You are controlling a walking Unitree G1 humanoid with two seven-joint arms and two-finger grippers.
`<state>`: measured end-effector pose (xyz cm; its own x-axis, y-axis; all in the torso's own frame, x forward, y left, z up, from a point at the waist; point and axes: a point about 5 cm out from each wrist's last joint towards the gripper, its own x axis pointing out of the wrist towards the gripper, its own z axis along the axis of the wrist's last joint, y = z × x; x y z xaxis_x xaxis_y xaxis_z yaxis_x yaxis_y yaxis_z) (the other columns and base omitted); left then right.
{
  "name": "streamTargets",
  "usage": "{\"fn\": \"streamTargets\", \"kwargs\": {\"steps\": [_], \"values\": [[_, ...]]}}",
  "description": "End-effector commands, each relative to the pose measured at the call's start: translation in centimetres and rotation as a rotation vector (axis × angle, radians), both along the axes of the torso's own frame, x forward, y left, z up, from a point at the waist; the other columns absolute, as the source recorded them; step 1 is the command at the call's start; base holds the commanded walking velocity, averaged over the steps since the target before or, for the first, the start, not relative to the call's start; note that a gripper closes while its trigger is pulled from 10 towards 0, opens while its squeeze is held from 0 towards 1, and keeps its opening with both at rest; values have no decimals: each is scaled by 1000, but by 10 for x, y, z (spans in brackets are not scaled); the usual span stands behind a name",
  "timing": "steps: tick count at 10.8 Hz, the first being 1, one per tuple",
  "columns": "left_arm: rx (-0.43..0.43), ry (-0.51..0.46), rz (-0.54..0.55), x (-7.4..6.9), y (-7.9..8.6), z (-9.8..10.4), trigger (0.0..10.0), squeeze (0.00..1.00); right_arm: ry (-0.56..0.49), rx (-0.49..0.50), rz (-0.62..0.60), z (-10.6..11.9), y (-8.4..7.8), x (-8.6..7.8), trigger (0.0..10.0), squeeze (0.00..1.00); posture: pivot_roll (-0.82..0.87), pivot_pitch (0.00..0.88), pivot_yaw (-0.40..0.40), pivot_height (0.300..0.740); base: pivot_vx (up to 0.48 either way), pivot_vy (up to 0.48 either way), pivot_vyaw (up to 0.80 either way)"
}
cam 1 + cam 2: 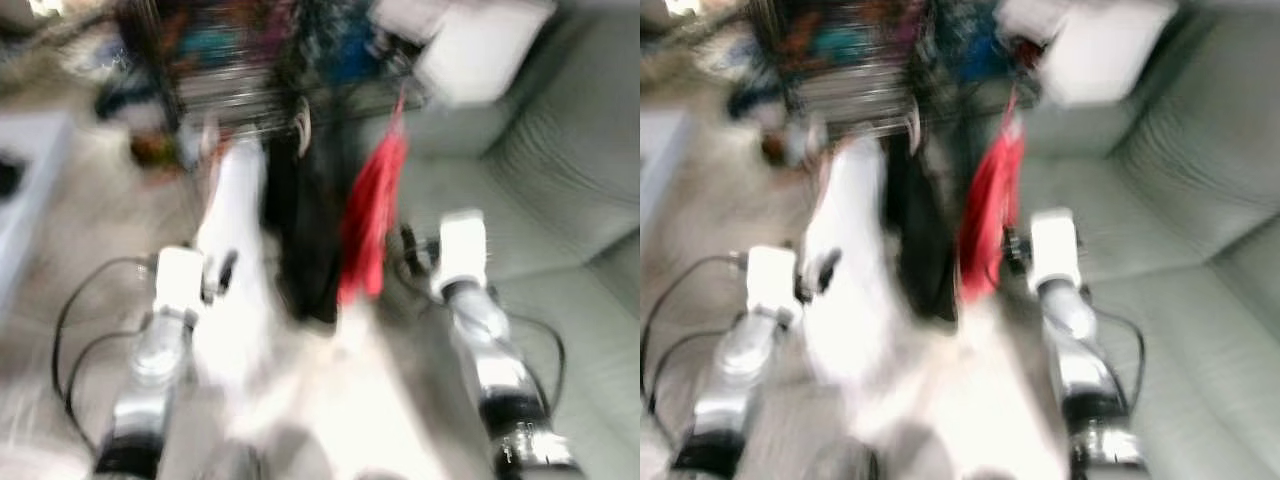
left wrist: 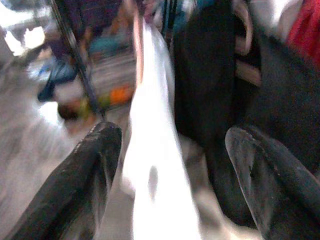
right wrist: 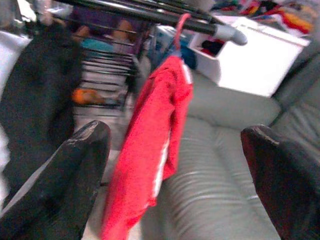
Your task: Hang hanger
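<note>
You were looking at heavily blurred head views. At lower left your left arm (image 1: 150, 360) reached up the frame; in its wrist view the left gripper (image 2: 172, 165) stood wide, its black fingers (image 2: 85, 170) well apart and holding nothing, with a white garment (image 2: 155, 150) hanging between them further off. In the head views that white garment ran down the centre-left, just beside a black garment (image 1: 305, 220) at centre. Right of centre hung a red garment (image 3: 150, 145) on a pinkish hanger (image 3: 179, 27), whose hook sat over the dark rail (image 3: 150, 15) across the top of the frame. The right gripper (image 3: 175, 170) was also wide and empty, near the red garment. A grey sofa (image 1: 570, 200) filled the right side, a white box (image 3: 250, 55) at upper right.
</note>
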<state>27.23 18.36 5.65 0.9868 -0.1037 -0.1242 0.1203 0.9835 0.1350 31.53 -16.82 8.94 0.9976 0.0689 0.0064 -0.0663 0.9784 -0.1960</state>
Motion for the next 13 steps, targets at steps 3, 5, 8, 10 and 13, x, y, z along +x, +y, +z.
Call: {"fn": "streamTargets", "kwargs": {"steps": [3, 5, 8, 10, 13], "values": [[36, -31, 18, 0, 5, 5, 10000, 0, -16, -2, -16, 0, -8, -10, 10000, 0, 2, 0, -16, 740, 0, 0, 0], [13, -9, 62, -11, 9, -1, 10000, 0, 14, 4, -52, -14, -15, -31, 10000, 0, -3, 0, -5, 740, 0, 0, 0], [109, 43, 50, -35, 29, -18, 10000, 0, 40, 9, -87, -23, -23, -56, 10000, 0, -7, 0, 13, 740, 0, 0, 0], [121, 58, 67, -49, 39, -19, 10000, 0, 73, 15, -141, -33, -33, -77, 10000, 0, -15, 0, 27, 740, 0, 0, 0], [124, 78, 70, -58, 39, -26, 10000, 0, 104, 8, -104, -40, -25, -93, 10000, 0, -33, 0, 30, 740, 0, 0, 0]]}}
